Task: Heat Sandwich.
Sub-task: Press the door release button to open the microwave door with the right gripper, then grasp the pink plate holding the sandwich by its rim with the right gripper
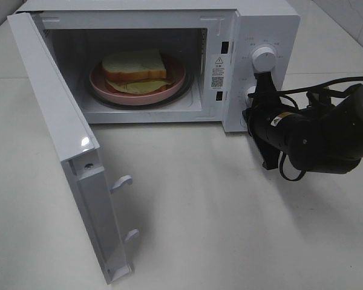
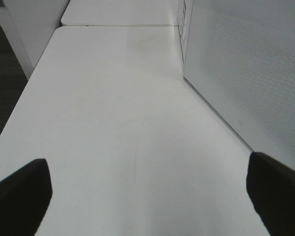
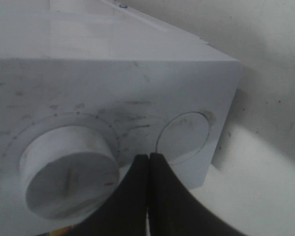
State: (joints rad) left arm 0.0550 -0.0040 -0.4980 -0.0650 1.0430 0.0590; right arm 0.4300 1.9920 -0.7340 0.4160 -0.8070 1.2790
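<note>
The sandwich [image 1: 135, 67], pale bread with yellow-green filling, lies on a round pink plate [image 1: 175, 83] inside the white microwave [image 1: 272, 21], whose door [image 1: 60, 115] hangs wide open to the left. My right gripper [image 1: 264, 77] is shut with nothing in it, its tips at the microwave's control panel just below the upper knob [image 1: 264, 58]. In the right wrist view the shut right gripper [image 3: 148, 157] sits between a raised knob [image 3: 66, 169] and a flat round button [image 3: 183, 136]. In its own wrist view my left gripper [image 2: 147, 196] is open over bare table, fingers [image 2: 19, 196] far apart.
The open door's edge, with two latch hooks [image 1: 122, 181], juts toward the front of the white table [image 1: 230, 229]. The door's perforated outer face [image 2: 246, 64] stands beside the left gripper. Black cables loop around the right arm [image 1: 327, 133].
</note>
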